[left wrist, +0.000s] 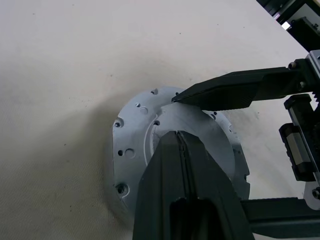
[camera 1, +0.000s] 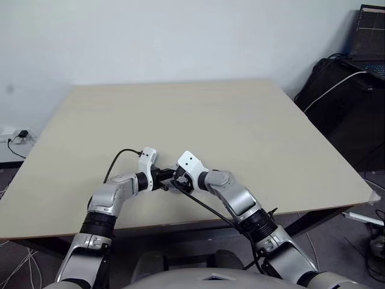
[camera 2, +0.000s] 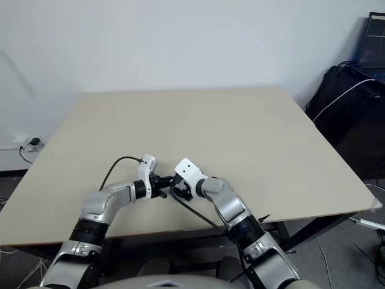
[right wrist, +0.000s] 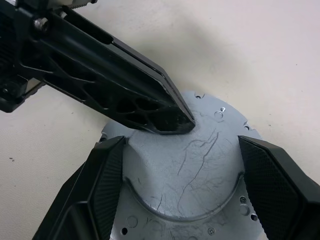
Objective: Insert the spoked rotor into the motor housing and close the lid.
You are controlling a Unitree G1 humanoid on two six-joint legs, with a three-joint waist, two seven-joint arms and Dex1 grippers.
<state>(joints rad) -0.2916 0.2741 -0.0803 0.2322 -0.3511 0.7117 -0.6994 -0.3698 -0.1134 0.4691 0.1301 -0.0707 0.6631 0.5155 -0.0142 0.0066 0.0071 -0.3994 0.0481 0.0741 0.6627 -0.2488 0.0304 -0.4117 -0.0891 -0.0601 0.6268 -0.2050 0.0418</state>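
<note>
Near the front edge of the beige tabletop [camera 1: 240,120] both arms meet over a pale-silver round metal part [right wrist: 190,170], which lies flat on the surface: a raised, scratched centre disc on a wider flange ringed with small holes. The right gripper [right wrist: 180,185] straddles the raised centre, its fingers [right wrist: 100,185] apart and close against either side of it. The left gripper [left wrist: 180,137] has its fingers pressed together, their joined tips resting on top of the raised centre. A dark bag [camera 1: 337,90] and a laptop [camera 1: 370,36] sit beyond the table's right side.
</note>
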